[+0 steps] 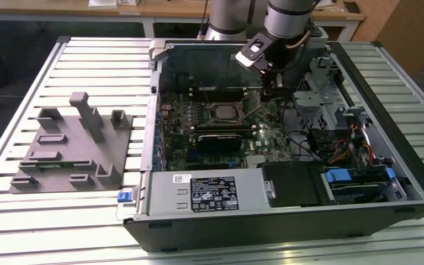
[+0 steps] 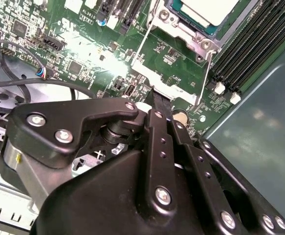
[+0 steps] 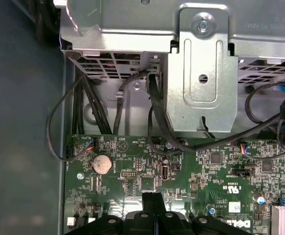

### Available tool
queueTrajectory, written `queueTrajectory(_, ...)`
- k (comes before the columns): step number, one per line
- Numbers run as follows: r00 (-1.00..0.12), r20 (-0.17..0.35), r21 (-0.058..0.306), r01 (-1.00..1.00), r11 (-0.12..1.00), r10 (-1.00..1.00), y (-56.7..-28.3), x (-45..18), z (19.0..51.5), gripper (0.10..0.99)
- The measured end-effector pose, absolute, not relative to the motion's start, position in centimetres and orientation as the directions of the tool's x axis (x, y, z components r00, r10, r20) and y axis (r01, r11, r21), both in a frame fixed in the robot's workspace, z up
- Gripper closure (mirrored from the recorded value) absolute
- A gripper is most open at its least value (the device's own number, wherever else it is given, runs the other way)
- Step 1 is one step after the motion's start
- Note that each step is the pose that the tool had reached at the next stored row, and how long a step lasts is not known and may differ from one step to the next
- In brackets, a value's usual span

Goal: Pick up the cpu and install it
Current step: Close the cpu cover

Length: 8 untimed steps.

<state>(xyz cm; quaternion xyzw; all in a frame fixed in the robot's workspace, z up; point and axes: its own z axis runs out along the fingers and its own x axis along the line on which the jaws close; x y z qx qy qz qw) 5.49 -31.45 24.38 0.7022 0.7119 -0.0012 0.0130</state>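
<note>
Gripper (image 2: pixel 160 100), fingers closed together, over motherboard (image 2: pixel 83 58), exterior view's upper middle;
cpu (image 2: pixel 208 10) in socket (image 2: pixel 191 38), partly cut off by frame edge.

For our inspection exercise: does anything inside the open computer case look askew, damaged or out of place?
Nothing stands out. The cpu sits square in its socket, and the gripper hangs shut and empty over the motherboard beside it.

cpu (image 2: pixel 208 10) top: pale smooth metal | fingers (image 2: pixel 158 110): matt black (metal, seemingly) | fixture (image 1: pixel 64 149): matt grey plastic
</note>
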Motion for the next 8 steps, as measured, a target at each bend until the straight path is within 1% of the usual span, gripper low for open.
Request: queueTrajectory(8,-0.014,-0.02,0.013,1.0,0.014,1.0,-31.46,5.29,24.48,0.98)
